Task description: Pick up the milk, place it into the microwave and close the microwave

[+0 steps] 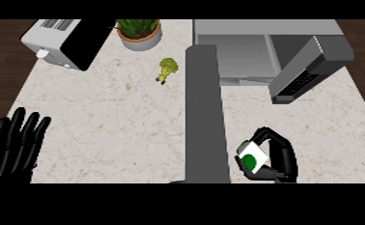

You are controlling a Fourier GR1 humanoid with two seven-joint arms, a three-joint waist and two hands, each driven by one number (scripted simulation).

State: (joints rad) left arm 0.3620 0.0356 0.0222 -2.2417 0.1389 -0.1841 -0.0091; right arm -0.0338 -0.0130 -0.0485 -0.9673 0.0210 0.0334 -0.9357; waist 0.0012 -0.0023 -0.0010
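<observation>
The right robot hand [279, 157] curls round the milk [254, 158], holding it over the tabletop [114, 122] well in front of the microwave [242, 50], whose door [308, 69] stands open. The left robot hand [21, 142] rests spread, far left of the microwave.

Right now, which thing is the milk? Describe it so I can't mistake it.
Start at the open microwave at the counter's far right, then come straight toward the near edge. The milk is the small white carton with a green dot, held in the right hand.
</observation>
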